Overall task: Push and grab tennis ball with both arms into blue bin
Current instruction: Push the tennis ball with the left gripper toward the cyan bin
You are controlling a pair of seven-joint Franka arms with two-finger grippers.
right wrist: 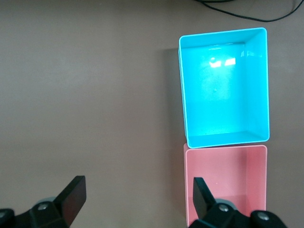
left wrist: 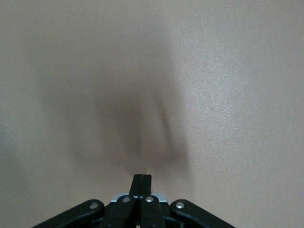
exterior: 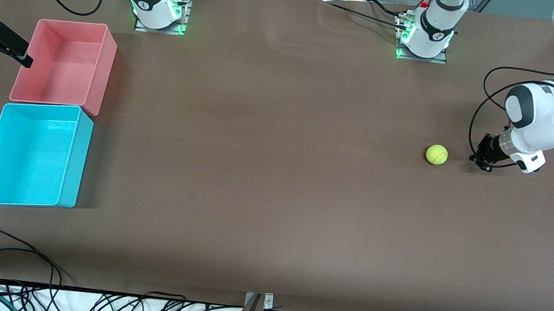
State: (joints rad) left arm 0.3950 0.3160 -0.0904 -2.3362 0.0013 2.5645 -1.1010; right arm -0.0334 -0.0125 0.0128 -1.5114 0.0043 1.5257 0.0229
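One fuzzy yellow-green tennis ball beside closed left tool; right tool spread apart.

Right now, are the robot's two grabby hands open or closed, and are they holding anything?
Left gripper: closed, empty, low on the table beside the tennis ball.
Right gripper: open, empty, above the table near the pink bin.

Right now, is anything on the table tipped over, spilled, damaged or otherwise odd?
Nothing stands out. The blue bin and pink bin stand upright, side by side and empty. The tennis ball lies whole on the table beside the shut left gripper.
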